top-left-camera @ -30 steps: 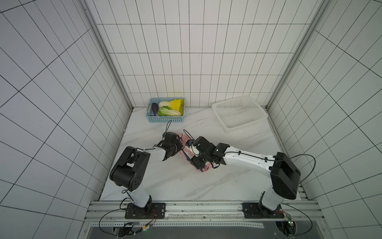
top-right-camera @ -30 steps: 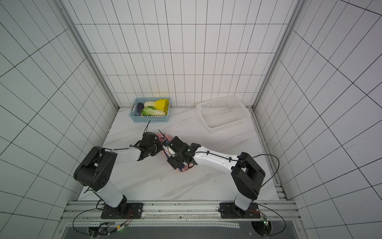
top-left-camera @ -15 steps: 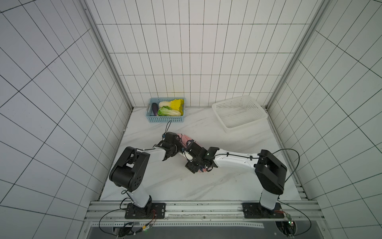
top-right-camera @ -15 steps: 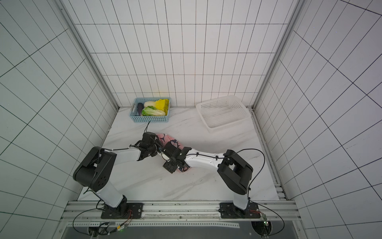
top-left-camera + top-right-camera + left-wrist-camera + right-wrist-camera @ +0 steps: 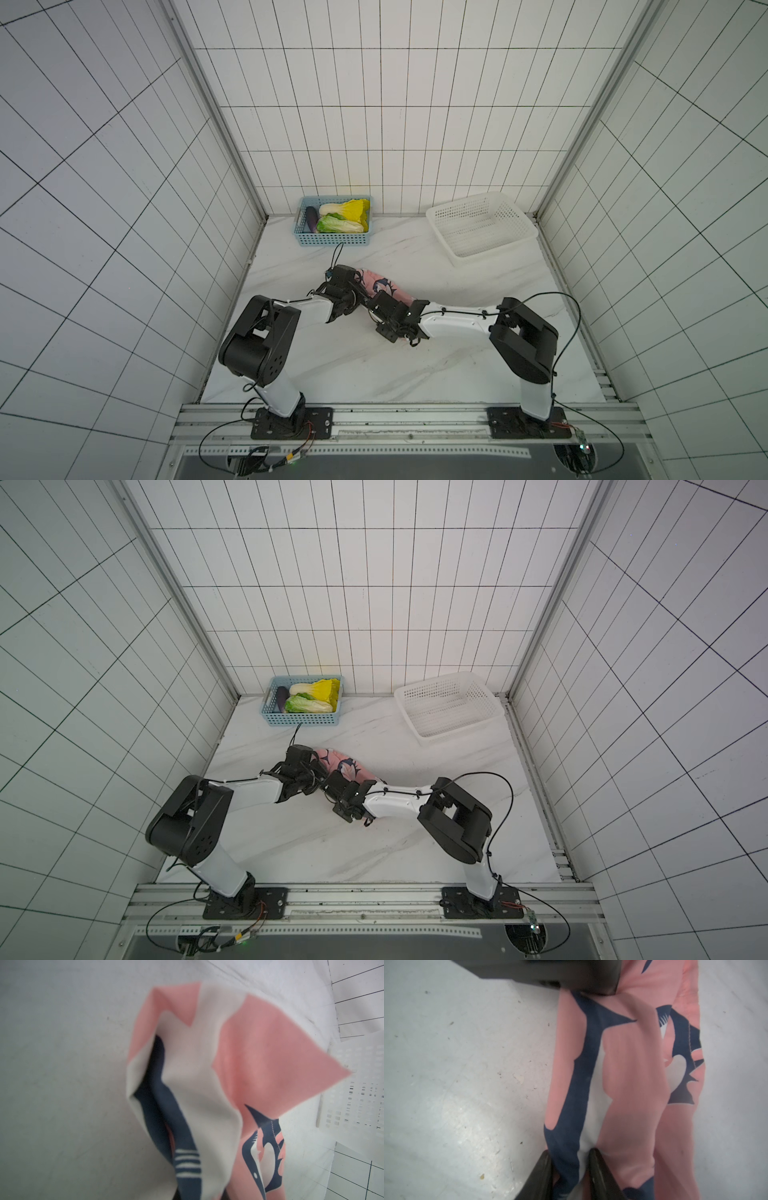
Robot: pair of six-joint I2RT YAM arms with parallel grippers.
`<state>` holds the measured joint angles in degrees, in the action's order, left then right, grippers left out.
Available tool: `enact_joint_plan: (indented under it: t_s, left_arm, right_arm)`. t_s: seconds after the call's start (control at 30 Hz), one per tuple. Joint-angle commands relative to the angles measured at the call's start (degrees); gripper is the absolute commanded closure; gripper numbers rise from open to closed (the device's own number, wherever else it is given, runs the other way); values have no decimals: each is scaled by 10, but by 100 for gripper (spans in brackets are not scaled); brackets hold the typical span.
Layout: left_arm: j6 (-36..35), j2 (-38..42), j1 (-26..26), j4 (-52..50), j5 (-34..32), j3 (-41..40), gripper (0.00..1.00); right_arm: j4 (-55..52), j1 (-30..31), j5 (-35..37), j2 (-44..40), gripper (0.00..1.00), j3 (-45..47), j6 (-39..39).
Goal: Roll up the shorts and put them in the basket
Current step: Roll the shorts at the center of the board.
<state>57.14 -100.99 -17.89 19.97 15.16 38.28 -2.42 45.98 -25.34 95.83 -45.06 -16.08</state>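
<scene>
The shorts (image 5: pixel 384 286) (image 5: pixel 347 766), pink with navy and white sharks, lie as a loose roll in the middle of the table. My left gripper (image 5: pixel 359 289) is at the roll's left end, shut on the cloth. In the left wrist view the shorts (image 5: pixel 228 1074) hang out from the jaws and hide the fingers. My right gripper (image 5: pixel 374 309) (image 5: pixel 569 1151) is at the roll's near side, close to the left one. Its black fingers (image 5: pixel 544 1169) stand apart with a fold of the shorts (image 5: pixel 623 1084) between them. The left gripper's black body (image 5: pixel 550 974) fills that view's edge.
A blue basket (image 5: pixel 334 241) of vegetables stands at the back left, close to the wall. An empty white basket (image 5: pixel 482 235) (image 5: pixel 357 1088) stands at the back right. Tiled walls close three sides of the marble table (image 5: pixel 374 374), and both arms cross low over its middle.
The left gripper has shut on the end of the shorts. The right gripper's jaws have parted, and the right arm has swung left, bringing its elbow nearer the middle.
</scene>
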Motion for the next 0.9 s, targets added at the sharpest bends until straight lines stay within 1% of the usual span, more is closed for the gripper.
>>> enact_joint_plan:
  t_s: [0.0, 0.07, 0.13, 0.27, 0.37, 0.53, 0.67, 0.87]
  left_arm:
    - [-18, 19, 7, -39, -51, 10, 100]
    - [-25, 29, 0, -64, -62, 15, 100]
    - [-35, 36, -7, -96, -76, 24, 100]
    - [-35, 45, -18, -125, -95, 29, 100]
    - [-34, 47, -23, -145, -103, 35, 100]
    - [-26, 51, -30, -166, -115, 41, 100]
    - [-15, 52, -33, -179, -112, 43, 100]
    - [5, 54, -36, -190, -105, 45, 100]
  right_arm:
    - [-132, 17, 74, 1, 56, -5, 30]
    - [-153, 20, 93, -19, 55, -27, 32]
    - [-181, 23, 106, -37, 49, -54, 41]
    - [-257, 46, 177, -53, 42, -133, 70]
    - [-282, 64, 220, -61, 38, -178, 82]
    - [-263, 110, 246, -40, 30, -219, 120]
    - [-222, 154, 253, -4, 29, -243, 152]
    - [-175, 188, 260, 60, 29, -268, 192]
